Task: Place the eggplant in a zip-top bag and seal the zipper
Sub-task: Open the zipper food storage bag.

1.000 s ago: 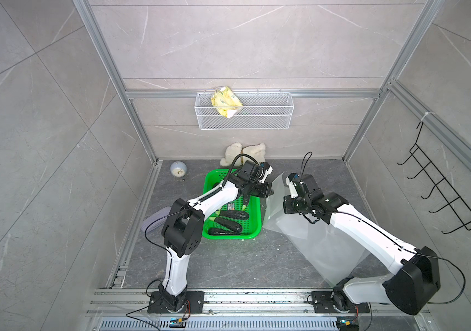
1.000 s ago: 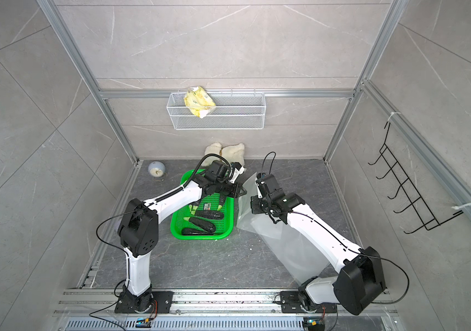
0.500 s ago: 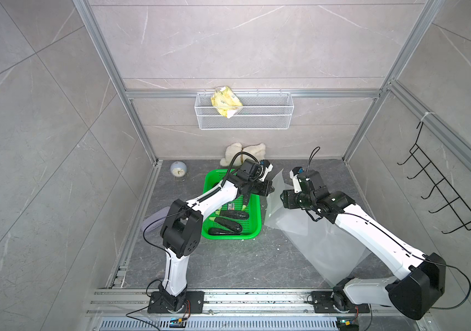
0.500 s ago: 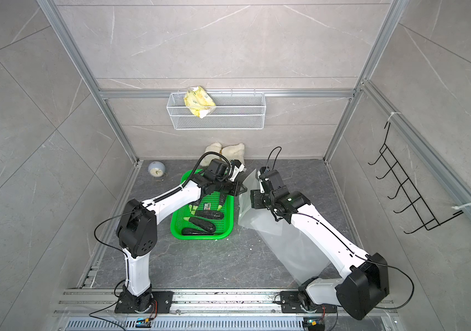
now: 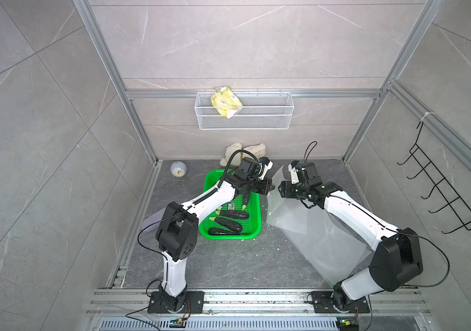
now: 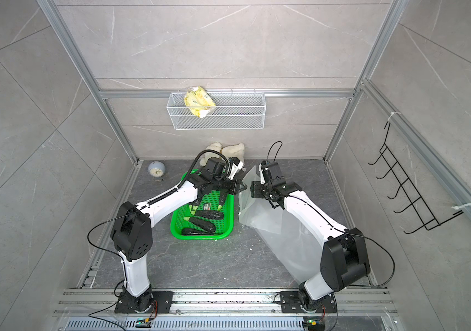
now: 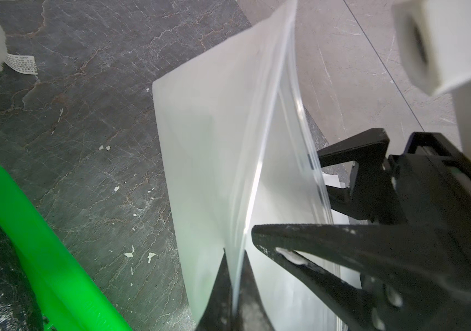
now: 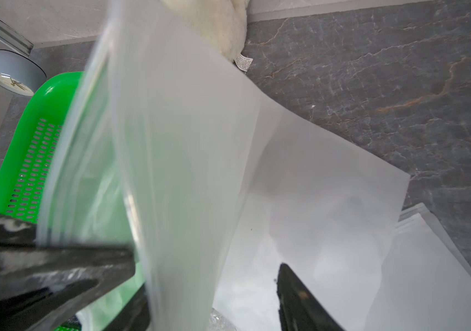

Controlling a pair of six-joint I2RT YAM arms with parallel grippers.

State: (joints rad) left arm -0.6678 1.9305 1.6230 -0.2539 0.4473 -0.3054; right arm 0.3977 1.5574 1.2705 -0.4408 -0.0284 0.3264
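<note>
We see the raised bag [image 5: 277,209] forming a wall just beside the green tray [image 5: 228,236]. The bare surface [image 5: 228,263] in front of the tray is open; a plush toy [image 5: 252,150] crowds the back.

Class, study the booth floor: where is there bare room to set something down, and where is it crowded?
Free: floor between the green tray and the front rail; also the back corner beyond the right gripper. Crowded: beside the tray, where the left gripper pinches the bag, which covers the floor there.
</note>
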